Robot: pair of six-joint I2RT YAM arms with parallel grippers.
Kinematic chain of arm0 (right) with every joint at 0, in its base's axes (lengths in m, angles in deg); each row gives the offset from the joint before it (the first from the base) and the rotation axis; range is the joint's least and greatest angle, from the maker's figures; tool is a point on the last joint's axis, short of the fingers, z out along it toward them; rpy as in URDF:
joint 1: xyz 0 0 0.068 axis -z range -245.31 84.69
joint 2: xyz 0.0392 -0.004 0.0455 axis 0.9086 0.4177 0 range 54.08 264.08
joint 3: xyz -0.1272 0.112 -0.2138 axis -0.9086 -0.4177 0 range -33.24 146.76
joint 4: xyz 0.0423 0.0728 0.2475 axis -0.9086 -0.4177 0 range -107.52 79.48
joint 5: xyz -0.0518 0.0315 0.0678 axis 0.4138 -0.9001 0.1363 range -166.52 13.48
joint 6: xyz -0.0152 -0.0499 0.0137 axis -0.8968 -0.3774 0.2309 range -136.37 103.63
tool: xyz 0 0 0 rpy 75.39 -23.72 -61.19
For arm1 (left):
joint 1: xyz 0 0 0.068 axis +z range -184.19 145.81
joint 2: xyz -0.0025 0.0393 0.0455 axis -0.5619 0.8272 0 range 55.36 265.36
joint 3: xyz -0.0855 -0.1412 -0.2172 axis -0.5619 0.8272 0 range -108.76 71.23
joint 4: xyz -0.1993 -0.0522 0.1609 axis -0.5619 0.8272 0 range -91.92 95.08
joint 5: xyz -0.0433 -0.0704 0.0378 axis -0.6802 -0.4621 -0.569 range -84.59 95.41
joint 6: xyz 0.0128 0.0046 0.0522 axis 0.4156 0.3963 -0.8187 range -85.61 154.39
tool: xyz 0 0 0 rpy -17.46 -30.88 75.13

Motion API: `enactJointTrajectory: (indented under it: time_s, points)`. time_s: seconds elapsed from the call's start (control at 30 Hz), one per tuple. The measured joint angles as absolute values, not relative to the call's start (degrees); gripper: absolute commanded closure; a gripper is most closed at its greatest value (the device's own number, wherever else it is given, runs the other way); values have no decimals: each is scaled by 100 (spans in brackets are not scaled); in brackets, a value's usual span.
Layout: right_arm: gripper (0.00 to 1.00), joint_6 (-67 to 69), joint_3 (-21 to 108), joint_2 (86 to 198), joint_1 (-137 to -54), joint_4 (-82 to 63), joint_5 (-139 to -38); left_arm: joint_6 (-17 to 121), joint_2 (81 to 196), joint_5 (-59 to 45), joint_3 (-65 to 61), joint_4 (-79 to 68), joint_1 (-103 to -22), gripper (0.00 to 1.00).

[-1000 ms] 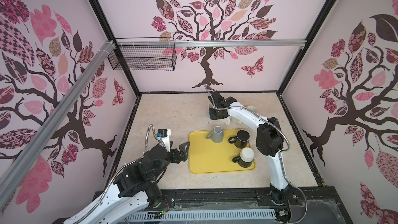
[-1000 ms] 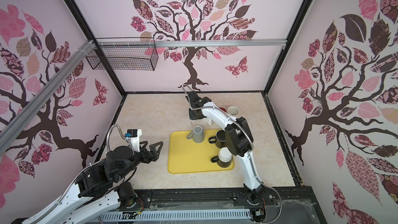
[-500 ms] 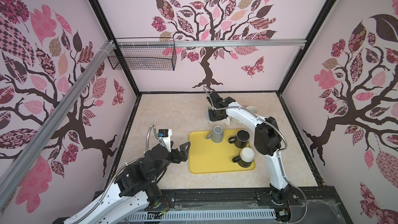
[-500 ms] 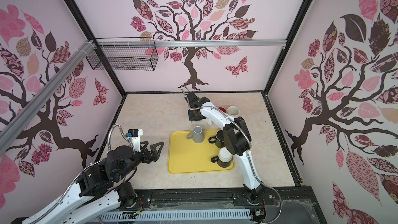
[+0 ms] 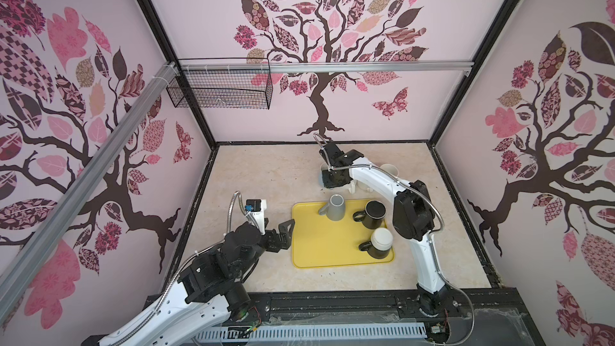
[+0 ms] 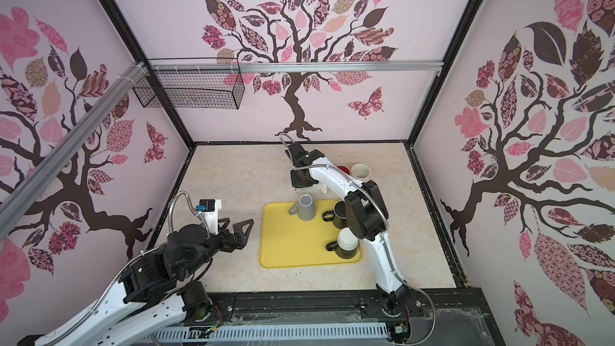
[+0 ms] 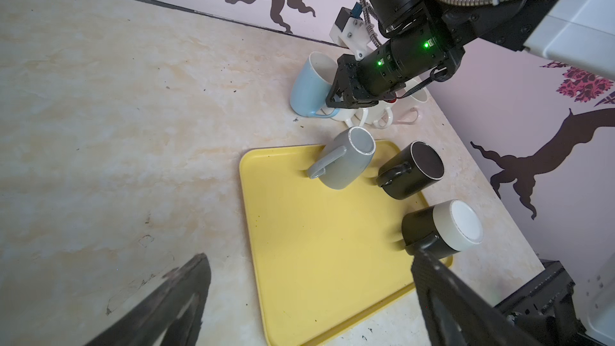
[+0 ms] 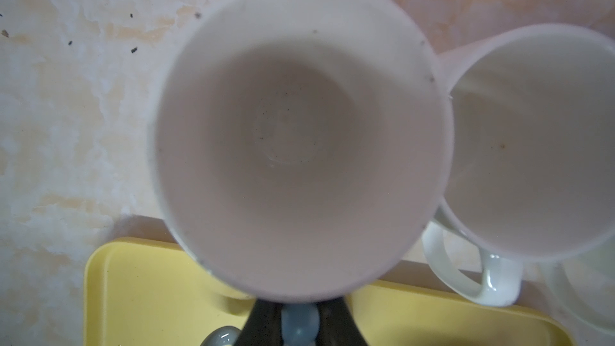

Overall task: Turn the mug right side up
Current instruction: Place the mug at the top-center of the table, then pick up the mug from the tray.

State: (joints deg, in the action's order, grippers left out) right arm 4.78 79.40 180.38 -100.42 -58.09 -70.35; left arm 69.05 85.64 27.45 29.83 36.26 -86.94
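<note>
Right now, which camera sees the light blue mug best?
The left wrist view. There the light blue mug shows its blue side, mouth up, with its handle pinched in the right claw. The right wrist view looks only down into its white inside. In both top views the right arm hides almost all of it.

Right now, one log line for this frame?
right hand: shut on blue mug handle, mouth up | left hand: open, beside yellow tray

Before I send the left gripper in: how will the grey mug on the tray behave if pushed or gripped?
The grey mug stands mouth-down on the yellow tray, so a push probably slides it rather than tips it. Its glossy glaze looks slippery; the handle likely grips better. It looks ceramic: stiff, fairly heavy, breakable if dropped.
</note>
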Motion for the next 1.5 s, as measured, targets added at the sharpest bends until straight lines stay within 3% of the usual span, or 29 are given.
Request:
enactJointTrajectory:
  time_s: [0.67, 0.87, 1.2, 1.5]
  points:
    - [69, 524, 8049, 18046, -10042, -5689, -7039, 6887, 8554, 2723, 2983, 3623, -8694, 3]
    - [67, 508, 7569, 17734, -10042, -5396, -7094, 6839, 8796, 2721, 2996, 3538, -8694, 3]
    - [65, 416, 5062, 15120, -10097, -4378, -7336, 6549, 9478, 2760, 3011, 3226, -8692, 3]
    - [62, 373, 2347, 12637, -10328, -3164, -7522, 5888, 10344, 2846, 3409, 2093, -8661, 3]
